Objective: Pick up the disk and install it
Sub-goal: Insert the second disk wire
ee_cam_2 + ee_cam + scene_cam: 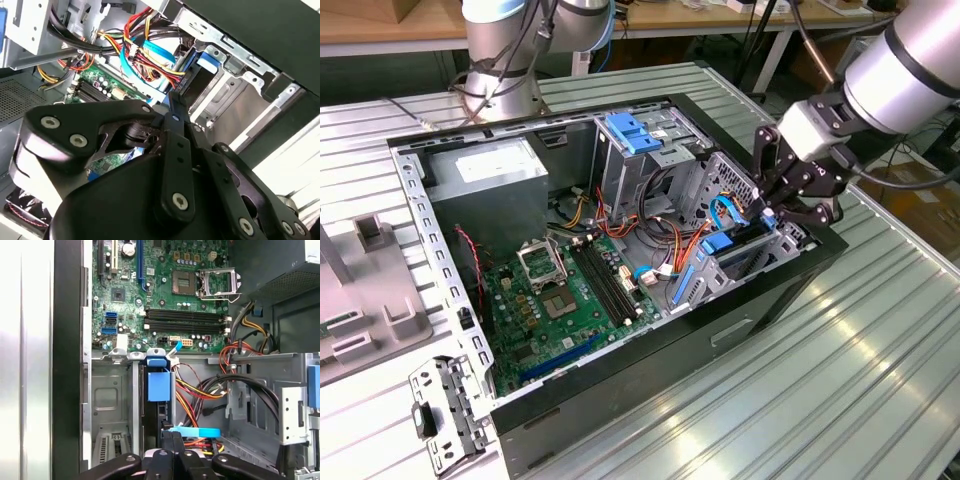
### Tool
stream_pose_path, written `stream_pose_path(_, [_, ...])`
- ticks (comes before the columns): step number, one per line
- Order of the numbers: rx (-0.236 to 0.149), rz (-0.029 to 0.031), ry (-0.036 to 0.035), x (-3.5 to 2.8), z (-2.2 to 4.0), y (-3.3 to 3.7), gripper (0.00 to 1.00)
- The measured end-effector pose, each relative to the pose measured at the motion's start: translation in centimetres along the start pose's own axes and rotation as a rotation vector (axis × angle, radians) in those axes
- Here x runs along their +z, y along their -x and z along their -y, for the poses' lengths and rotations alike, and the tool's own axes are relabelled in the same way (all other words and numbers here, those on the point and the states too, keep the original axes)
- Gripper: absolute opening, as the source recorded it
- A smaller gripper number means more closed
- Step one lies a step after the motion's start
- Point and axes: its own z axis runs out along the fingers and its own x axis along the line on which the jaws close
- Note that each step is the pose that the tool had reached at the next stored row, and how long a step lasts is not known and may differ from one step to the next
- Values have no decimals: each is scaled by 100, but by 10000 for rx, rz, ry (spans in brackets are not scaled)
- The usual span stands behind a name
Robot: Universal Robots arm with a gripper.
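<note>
In the exterior view the gripper (782, 196) hangs over the case's (740, 335) front corner, at the exterior view's right, fingers closed empty just above the disk (732, 248), which stands on edge, part-way down in the bay (692, 282) beside the motherboard (565, 295). In the second wrist view the fingers (176, 150) are just above the disk's (192, 82) upper edge. In the first wrist view the disk (157, 390) sits in its slot, so I judge the install step nearly done; a straight push to seat it seems what's needed.

Open computer case (650, 400) lying on the bench (880, 340). Motherboard (565, 295) on its floor; power-supply box (490, 175) toward the exterior view's left; drive cage (640, 150) behind; disk (735, 255) standing in the bay at the exterior view's right, claw (782, 205) directly above it.
</note>
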Motion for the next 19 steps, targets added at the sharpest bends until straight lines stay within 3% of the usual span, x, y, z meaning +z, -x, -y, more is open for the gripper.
stream_pose_path(9, [12,-3,49,100,7,-31,11])
stream_pose_path(16, [12,0,50,74,26,-33,11])
stream_pose_path(19, [12,0,49,50,88,-26,11])
